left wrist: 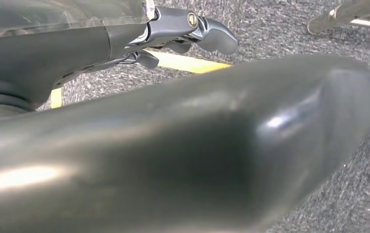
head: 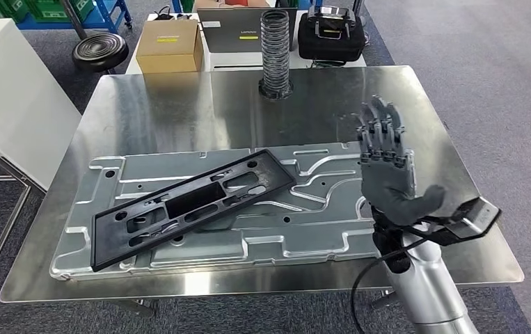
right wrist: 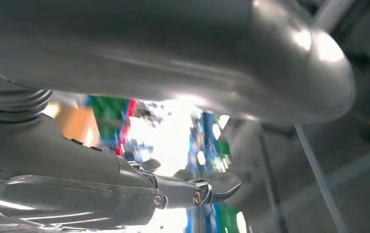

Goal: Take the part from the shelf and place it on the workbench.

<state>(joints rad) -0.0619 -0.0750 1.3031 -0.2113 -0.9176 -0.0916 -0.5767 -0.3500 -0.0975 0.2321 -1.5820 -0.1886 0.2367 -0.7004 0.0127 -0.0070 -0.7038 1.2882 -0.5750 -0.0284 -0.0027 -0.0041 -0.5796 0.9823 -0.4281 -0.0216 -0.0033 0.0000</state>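
Head view shows the black part (head: 193,205), a long flat frame with cut-outs, lying slantwise on a large grey stamped metal panel (head: 304,229) that itself rests on the steel workbench (head: 179,104). The part's near-left end sits toward the near-left corner of the panel and its far end reaches toward the panel's middle; nothing holds it. Judging by this, the placing is done, and the slant looks like the way it simply came to rest, not a careful alignment.

To the right of the part, well apart from it, the right hand (head: 387,163) is raised above the bench with its fingers straight and side by side and its thumb out to the side, holding nothing. That open, lifted pose reads as a hand clear of the work.

At the far edge of the bench stands a coiled grey hose (head: 275,52); beyond it are a cardboard box (head: 170,45) and a black case (head: 330,33).

Left wrist view looks down at grey carpet, past the left hand (left wrist: 183,34), whose few visible fingers are extended with nothing in them; the hand is open.
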